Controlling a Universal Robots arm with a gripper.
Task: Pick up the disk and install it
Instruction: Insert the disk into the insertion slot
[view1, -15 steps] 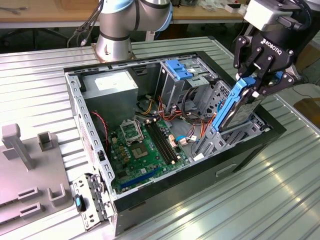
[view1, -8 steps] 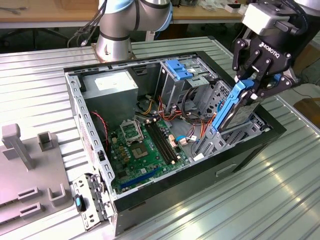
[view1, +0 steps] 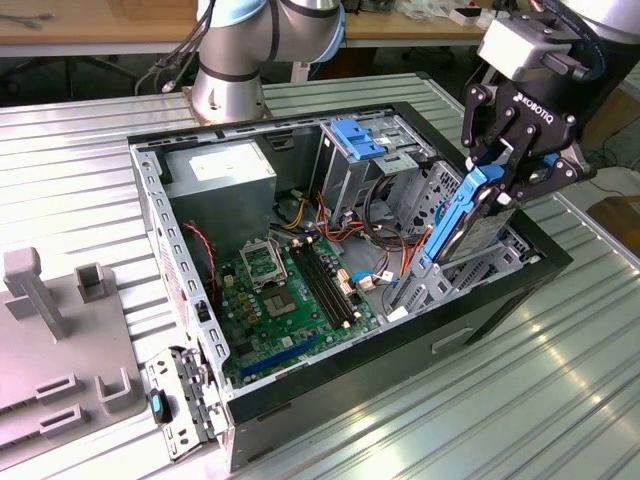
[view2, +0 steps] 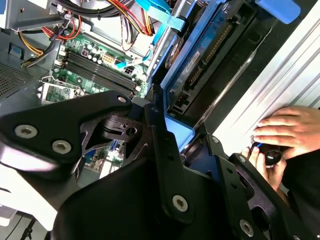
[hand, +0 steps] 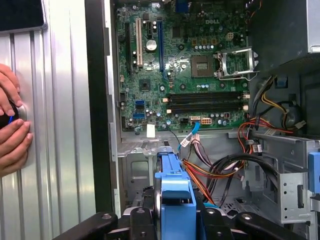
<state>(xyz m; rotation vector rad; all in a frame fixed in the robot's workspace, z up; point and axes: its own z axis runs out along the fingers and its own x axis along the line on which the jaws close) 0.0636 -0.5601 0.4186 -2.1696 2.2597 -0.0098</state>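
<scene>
**Gripping one disk over an open computer case**

Pinched near its upper end between the closed-in fingers of the one black gripper (view1: 488, 188): one disk (view1: 452, 228), a dark grey metal slab edged by a bright blue frame. Tilted steeply on edge, lower end reaching down among the metal of the drive cage (view1: 495, 250), at the corner of the one computer case (view1: 150, 210) toward the exterior view's right.

Hemmed in closely by cage walls and a bundle of orange and red cables (hand: 210, 175). Wide open room over the one green motherboard (view1: 290, 300) mid-case. Outside the case wall, on the ribbed metal bench (view1: 450, 400), two hands (view2: 282, 132) of a person, apart from the gripper.
</scene>
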